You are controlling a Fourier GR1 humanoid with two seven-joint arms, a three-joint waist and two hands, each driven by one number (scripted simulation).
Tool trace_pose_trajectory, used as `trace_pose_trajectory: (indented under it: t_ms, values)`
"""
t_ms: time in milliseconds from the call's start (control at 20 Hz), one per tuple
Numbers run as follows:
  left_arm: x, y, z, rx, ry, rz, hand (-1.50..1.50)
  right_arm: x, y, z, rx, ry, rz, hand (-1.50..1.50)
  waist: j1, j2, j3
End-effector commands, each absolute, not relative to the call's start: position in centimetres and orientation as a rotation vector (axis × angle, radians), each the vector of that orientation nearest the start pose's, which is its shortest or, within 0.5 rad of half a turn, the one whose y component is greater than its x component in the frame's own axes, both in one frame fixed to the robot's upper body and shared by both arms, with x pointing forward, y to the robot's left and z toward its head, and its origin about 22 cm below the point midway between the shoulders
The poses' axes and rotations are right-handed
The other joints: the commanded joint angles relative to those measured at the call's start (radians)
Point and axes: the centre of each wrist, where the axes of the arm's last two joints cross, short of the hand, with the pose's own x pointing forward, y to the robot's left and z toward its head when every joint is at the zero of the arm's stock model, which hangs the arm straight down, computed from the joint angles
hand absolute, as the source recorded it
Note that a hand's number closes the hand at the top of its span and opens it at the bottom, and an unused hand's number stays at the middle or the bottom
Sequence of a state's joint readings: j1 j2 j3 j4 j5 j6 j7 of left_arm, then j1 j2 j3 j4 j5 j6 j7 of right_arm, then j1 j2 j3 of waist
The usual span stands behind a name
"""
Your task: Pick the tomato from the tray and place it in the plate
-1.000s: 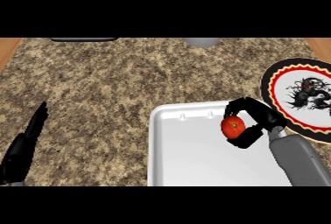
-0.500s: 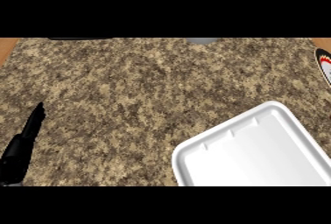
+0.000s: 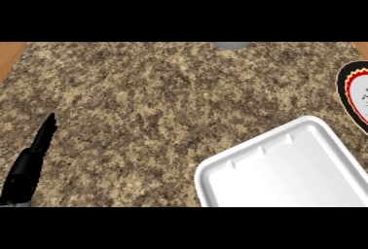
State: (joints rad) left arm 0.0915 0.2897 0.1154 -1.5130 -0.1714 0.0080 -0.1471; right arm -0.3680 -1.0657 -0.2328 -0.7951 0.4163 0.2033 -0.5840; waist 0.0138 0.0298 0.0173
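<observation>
Tray (image 3: 287, 170) shifted, one plate (image 3: 354, 92), one hand (image 3: 28, 168)

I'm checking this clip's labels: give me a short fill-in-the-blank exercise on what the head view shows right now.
1. The white rectangular tray lies at the view's lower ___.
2. The tray holds ___.
3. The round plate with a black and red rim is cut off by the view's ___ edge.
4. The black left hand, fingers straight, shows at the view's lower ___.

Missing words: right; nothing; right; left

This was a kitchen: a speckled granite countertop (image 3: 158, 107) carried a white tray (image 3: 287, 170), with a patterned plate (image 3: 352, 92) just beyond the tray.
</observation>
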Motion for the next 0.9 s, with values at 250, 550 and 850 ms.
trace_pose_trajectory:
  t_ms: [250, 550, 850]
  values:
    - [21.8, 33.0, -0.4, 0.442, -1.546, -0.309, 0.00, 22.9, -60.0, 22.4, -0.889, -1.893, 0.888, 1.50, 0.023, -0.009, -0.006]
    - [22.3, 32.9, 0.2, 0.428, -1.544, -0.332, 0.00, 23.5, -59.9, 22.9, -0.728, -1.938, 0.952, 1.50, 0.042, -0.013, -0.011]
    - [21.9, 33.1, -0.7, 0.435, -1.524, -0.315, 0.00, 24.7, -59.2, 23.0, -0.625, -1.963, 0.955, 1.50, 0.029, -0.019, -0.014]
